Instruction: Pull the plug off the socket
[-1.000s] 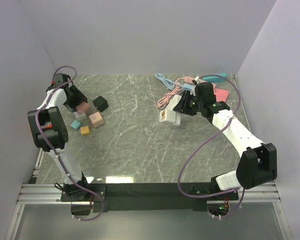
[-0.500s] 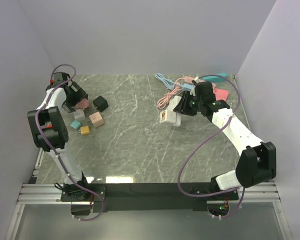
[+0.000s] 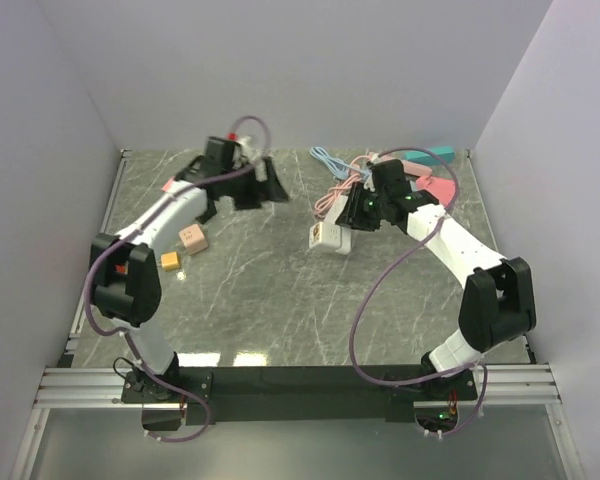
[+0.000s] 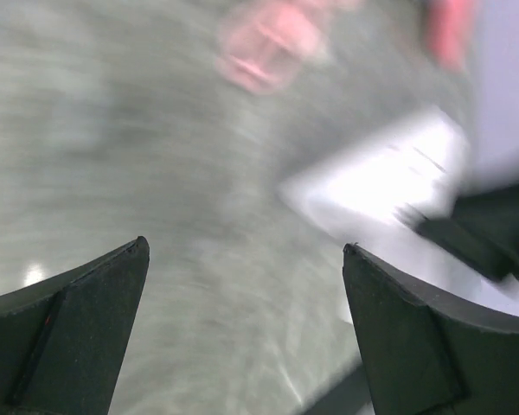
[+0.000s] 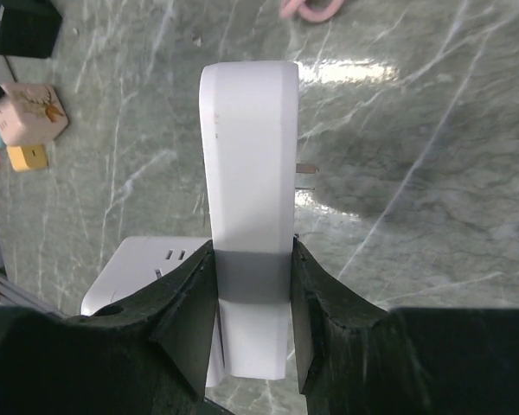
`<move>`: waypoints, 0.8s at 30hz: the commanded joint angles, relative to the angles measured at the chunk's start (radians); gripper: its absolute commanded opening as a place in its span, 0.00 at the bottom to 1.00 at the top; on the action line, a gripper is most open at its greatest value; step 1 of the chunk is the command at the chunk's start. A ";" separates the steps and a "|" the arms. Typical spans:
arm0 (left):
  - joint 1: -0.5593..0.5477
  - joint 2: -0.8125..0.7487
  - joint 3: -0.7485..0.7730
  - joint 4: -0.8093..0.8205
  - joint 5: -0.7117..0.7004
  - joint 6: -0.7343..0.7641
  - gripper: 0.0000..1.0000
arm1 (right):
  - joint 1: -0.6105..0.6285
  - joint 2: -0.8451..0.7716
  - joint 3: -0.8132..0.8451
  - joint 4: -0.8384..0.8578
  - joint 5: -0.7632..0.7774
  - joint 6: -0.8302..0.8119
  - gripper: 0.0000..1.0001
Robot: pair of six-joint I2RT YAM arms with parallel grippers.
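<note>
No lettering, number or brand can be read in any view. In the top view, the white socket cube (image 3: pixel 327 238) carries a small orange mark on its near face, too small to make out. In the right wrist view, the pink cube (image 5: pixel 28 119) bears a brownish printed figure on its side face that does not resolve into letters. The left wrist view is blurred throughout, so nothing there is legible.
</note>
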State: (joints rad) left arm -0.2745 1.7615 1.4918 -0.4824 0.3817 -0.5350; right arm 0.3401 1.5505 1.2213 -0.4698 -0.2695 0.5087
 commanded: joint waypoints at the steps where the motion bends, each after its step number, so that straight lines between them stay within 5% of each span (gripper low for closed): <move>1: -0.097 -0.057 -0.045 0.151 0.223 0.001 0.99 | 0.026 0.022 0.067 0.023 -0.008 0.037 0.00; 13: -0.255 -0.033 -0.073 0.208 0.264 0.012 0.99 | 0.048 0.066 0.110 0.040 -0.059 0.076 0.00; 24: -0.295 -0.005 -0.051 0.130 0.060 -0.042 0.99 | 0.045 0.011 0.072 0.140 -0.043 0.148 0.00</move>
State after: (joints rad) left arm -0.5591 1.7573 1.4254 -0.3336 0.5140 -0.5537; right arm 0.3840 1.6333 1.2732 -0.4553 -0.3008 0.6029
